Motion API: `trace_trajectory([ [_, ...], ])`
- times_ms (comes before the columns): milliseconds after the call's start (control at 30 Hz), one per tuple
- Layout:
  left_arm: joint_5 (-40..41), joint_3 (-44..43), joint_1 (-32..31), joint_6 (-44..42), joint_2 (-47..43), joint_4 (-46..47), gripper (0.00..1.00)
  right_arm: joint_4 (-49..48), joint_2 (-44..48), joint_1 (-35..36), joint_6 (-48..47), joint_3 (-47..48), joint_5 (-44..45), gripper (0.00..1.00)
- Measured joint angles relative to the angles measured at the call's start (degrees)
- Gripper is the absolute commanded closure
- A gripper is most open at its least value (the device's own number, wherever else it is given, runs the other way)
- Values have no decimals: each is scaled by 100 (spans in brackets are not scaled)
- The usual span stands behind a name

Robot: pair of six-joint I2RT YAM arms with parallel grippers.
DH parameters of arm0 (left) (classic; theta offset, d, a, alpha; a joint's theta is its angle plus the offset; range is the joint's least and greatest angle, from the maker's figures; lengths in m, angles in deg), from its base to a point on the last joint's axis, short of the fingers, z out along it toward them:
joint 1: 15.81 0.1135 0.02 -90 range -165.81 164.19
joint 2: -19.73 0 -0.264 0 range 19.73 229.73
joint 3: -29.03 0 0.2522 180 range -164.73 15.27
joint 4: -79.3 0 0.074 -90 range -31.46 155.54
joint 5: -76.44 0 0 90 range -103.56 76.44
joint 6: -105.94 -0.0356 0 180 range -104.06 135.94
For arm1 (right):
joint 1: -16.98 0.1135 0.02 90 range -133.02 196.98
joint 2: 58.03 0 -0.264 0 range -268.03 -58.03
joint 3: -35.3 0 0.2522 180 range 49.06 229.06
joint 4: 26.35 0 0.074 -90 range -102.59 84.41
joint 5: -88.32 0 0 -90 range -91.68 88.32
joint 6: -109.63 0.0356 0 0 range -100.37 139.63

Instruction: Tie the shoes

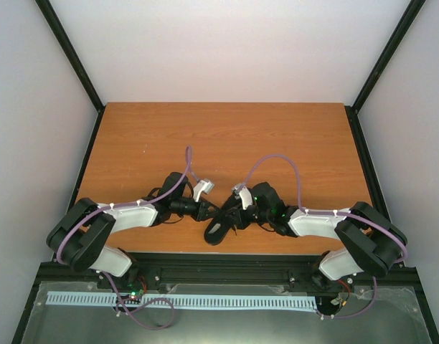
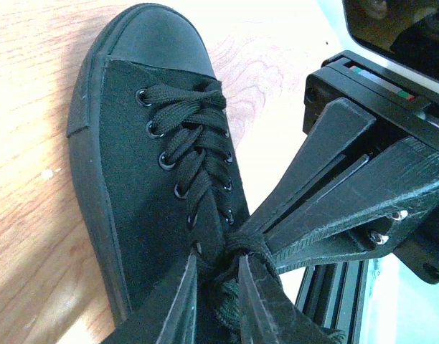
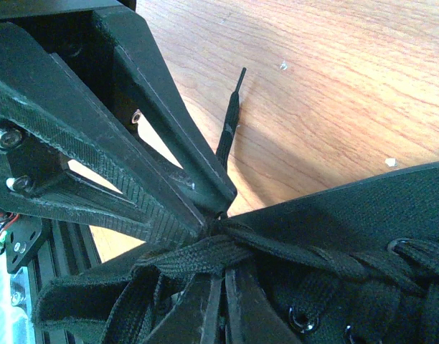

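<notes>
Left gripper [image 2: 217,264] is slightly open and right gripper [image 3: 221,276] pinches laces [image 2: 194,136] atop the sneaker [image 2: 130,172].

Sneaker [image 1: 221,228] lies on table [image 1: 227,136] — near front edge.

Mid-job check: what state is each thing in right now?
sneaker: upright on the table, laced.
laces: crossed up the front, bunched at the top, no bow visible.
left gripper: slightly open at laces.
right gripper: shut on laces.
</notes>
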Motion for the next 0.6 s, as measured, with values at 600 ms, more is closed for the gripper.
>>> trace_trajectory([
  [600,-304,-2,2,24,247,120,71,-83,0,-2,92,-7,9,97],
])
